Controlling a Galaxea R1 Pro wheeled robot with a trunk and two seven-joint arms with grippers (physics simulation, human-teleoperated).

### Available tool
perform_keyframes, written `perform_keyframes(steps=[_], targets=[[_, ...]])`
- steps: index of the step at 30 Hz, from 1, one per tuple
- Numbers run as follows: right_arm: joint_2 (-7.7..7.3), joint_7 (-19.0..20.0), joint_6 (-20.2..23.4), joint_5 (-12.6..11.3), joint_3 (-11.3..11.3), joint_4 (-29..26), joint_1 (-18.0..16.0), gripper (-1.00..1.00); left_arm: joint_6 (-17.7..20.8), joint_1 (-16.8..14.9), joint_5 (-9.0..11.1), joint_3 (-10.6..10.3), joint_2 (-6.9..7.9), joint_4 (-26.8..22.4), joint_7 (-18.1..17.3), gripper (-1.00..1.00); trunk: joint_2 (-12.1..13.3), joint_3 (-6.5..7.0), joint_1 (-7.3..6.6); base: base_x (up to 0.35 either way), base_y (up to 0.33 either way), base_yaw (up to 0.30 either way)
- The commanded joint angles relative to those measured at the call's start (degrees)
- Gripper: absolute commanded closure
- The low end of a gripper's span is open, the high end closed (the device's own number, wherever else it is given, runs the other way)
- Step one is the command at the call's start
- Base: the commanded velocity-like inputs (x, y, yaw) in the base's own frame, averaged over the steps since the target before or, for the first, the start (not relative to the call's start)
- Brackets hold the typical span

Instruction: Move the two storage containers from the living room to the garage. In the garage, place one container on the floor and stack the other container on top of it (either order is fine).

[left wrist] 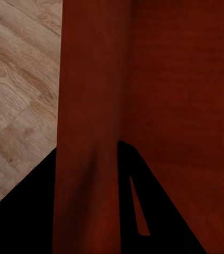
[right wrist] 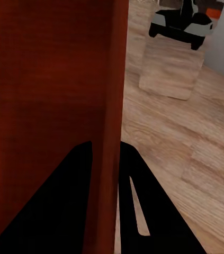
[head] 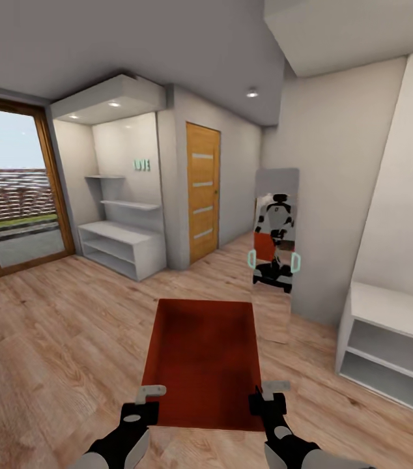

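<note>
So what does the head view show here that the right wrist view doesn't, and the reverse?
Head view alone: both grippers, left and right, on the near corners of the orange-red rectangular open-top storage container, plus the wooden door with pale stripes and white shelving unit. Right wrist view alone: its jaws straddling the container's side wall, one inside, one outside. Shared: the container, pale wood-plank floor and standing mirror reflecting the robot.

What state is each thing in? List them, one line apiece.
storage container: open-top, empty, held up between both grippers over the wood floor.
left gripper: shut on the container's left wall.
right gripper: shut on the container's right wall.
wooden door: closed.
mirror: upright against the wall, reflecting the robot.
</note>
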Motion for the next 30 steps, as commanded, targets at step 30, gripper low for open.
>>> perform_keyframes(steps=[30], targets=[[0.03, -0.7, -2.4, -1.2, -4.3, -0.1, -0.1, 1.0, 0.1, 0.0, 0.9, -0.1, 0.04, 1.1, 0.6, 1.0, 0.0, -0.07, 0.04, 0.322, 0.0, 0.085]])
